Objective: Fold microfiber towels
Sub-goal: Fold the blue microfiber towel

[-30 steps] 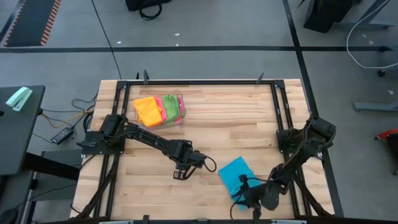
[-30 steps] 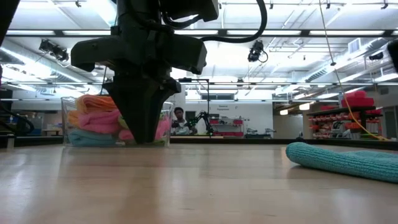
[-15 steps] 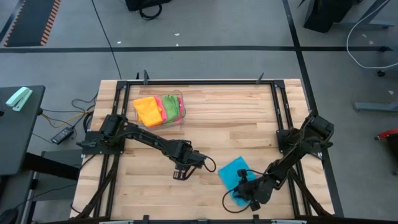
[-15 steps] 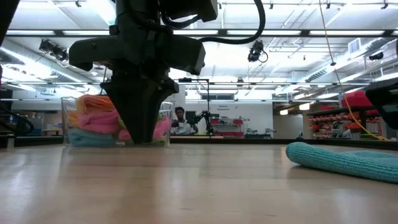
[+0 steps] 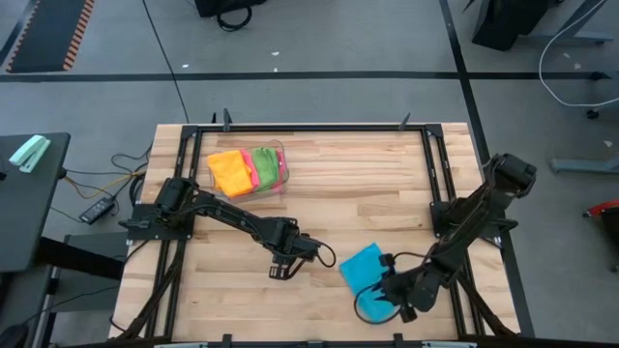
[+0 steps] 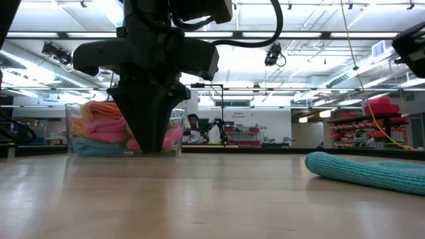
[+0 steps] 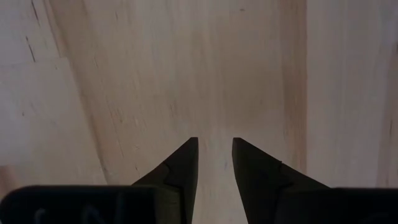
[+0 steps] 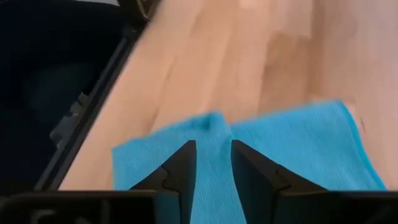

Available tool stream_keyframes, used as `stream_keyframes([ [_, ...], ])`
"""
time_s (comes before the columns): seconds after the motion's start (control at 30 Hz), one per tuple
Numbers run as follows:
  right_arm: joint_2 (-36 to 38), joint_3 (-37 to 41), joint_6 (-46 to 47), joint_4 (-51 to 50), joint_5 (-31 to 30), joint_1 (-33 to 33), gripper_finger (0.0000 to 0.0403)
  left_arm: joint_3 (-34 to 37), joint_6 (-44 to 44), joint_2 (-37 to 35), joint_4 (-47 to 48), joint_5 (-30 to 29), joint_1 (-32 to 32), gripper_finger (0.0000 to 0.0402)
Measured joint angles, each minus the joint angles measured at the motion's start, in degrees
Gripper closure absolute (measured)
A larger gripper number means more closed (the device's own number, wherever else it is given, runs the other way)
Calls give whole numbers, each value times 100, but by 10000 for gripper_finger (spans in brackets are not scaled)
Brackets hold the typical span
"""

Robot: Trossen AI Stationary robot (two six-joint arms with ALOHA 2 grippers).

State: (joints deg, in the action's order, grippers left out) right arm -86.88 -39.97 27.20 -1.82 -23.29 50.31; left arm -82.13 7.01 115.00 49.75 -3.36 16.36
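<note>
Wooden table (image 5: 368, 184); rumpled blue towel (image 5: 366, 273)

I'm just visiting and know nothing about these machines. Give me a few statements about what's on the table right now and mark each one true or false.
1. A blue towel lies on the wooden table. True.
2. The clear bin is empty. False: it holds orange, pink and green towels.
3. The left gripper holds a towel. False: only bare wood shows between its fingers, which stand slightly apart.
4. The right gripper is over the blue towel. True: its fingers reach over the cloth near the table's front edge.
5. The bin sits beside the blue towel. False: it stands at the far left and the blue towel lies at the near right.
</note>
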Motion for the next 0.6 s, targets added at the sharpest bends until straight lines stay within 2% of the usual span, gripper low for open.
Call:
stream_keyframes([
  [0.1,203,175,303,-93,-61,128,287,0,7,0,-1,1,0,294],
  [0.3,119,1158,236,1917,-775,620,281,0,22,0,-4,2,0,294],
  [0.43,-98,1577,643,2753,-872,719,281,0,29,0,-7,0,0,294],
  [0.53,-207,1336,585,2494,-655,719,279,0,31,0,-6,0,0,294],
  [0.6,-264,897,336,1885,-548,758,278,0,31,0,-6,1,0,294],
])
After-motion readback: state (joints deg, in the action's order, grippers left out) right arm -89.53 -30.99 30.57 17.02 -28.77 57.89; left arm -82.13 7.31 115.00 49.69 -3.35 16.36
